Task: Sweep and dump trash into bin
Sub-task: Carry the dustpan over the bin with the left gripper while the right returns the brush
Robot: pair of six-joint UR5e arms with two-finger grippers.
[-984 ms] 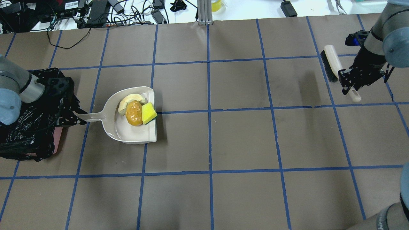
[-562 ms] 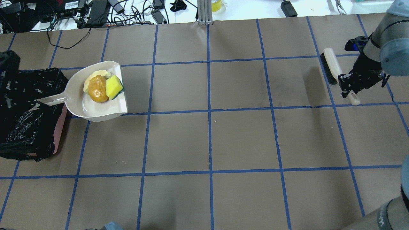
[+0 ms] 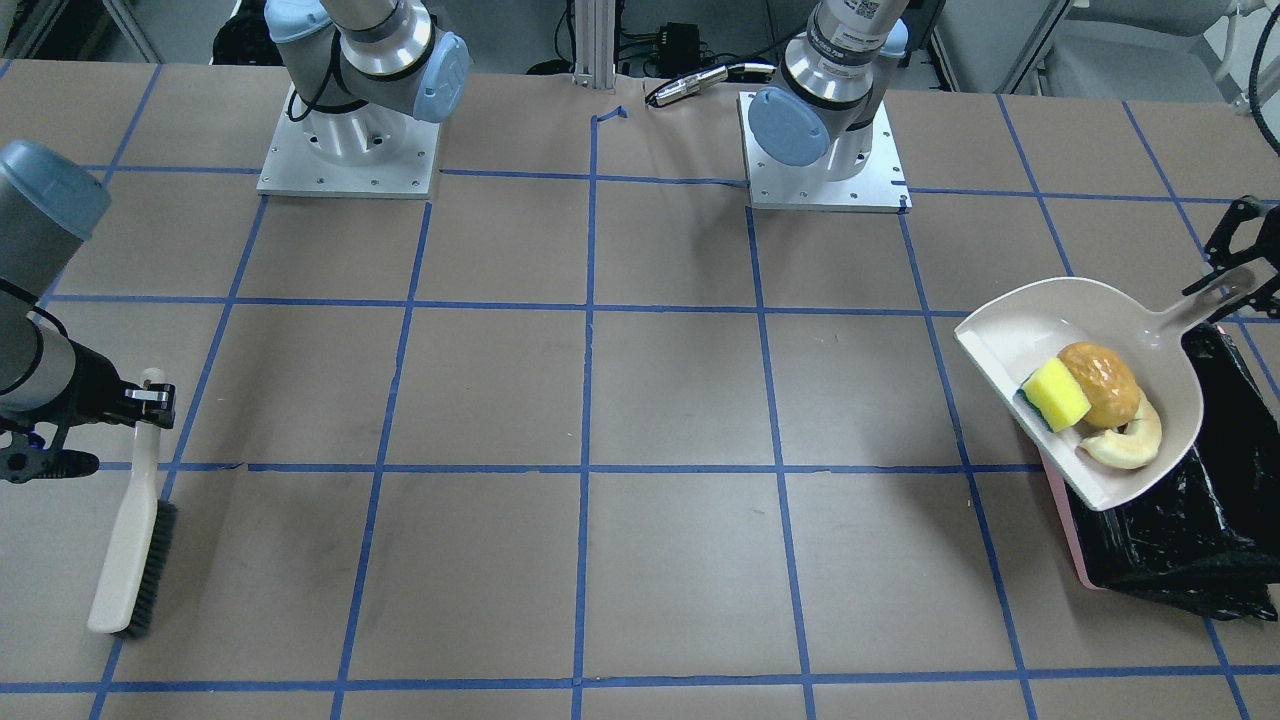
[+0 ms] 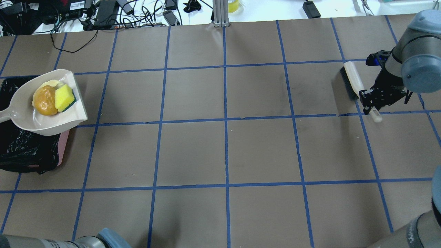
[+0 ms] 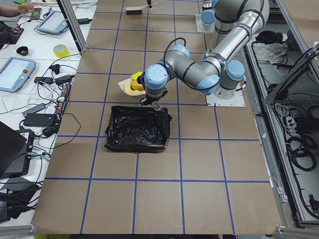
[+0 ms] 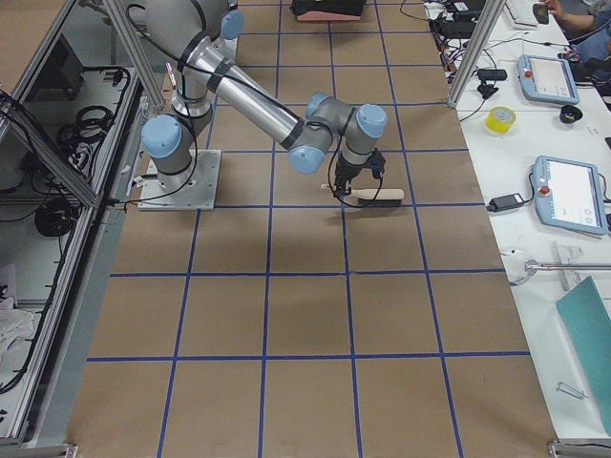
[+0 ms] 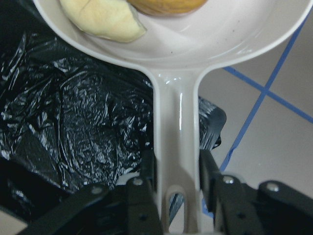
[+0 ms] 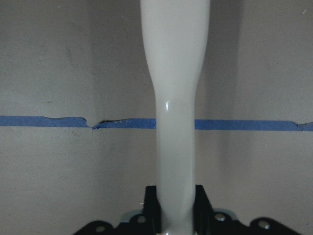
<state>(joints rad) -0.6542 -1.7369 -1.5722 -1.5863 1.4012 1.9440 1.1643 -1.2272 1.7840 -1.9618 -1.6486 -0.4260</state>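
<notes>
My left gripper [image 3: 1235,268] is shut on the handle of a cream dustpan [image 4: 51,128] and holds it in the air, partly over the bin [image 4: 20,148], a pink box lined with a black bag. In the left wrist view my fingers [image 7: 146,172] clamp the handle above the bag [image 7: 73,127]. The pan holds the trash: the orange lump [image 4: 44,100], the yellow sponge [image 4: 64,98] and the pale crescent [image 4: 51,83]. My right gripper [image 4: 373,99] is shut on the handle of a cream brush [image 4: 349,81] at the far right, low over the table.
Cables and power bricks [image 4: 103,13] lie past the table's far edge. An aluminium post [image 4: 220,12] stands at the back centre. The arm bases [image 3: 825,150] stand on the robot's side. The table is brown paper with a blue tape grid.
My left arm has lifted the loaded dustpan off the table and carried it left, over the bin. My right arm has shifted the brush slightly left and lower.
</notes>
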